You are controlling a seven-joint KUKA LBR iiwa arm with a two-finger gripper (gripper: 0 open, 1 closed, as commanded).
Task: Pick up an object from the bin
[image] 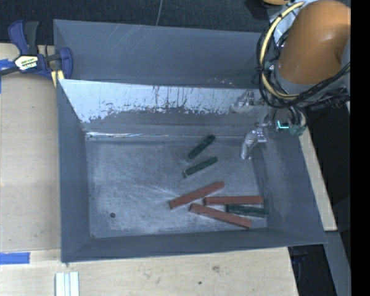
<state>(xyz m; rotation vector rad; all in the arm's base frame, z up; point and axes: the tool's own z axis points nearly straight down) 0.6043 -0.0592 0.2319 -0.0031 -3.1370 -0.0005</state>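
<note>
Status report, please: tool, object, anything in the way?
Tool over right rear of bin. Nearest: upper dark green stick, to its left. Nothing between them.

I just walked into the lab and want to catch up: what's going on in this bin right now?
A robot arm reaches into the grey metal bin from the right. Its gripper hangs low near the back right of the floor, apart from every item. Closest, to its left, lie an upper dark green stick and a lower dark green stick. Nearer the front sit three reddish-brown sticks and a third dark green stick. Nothing has been picked yet.
</note>
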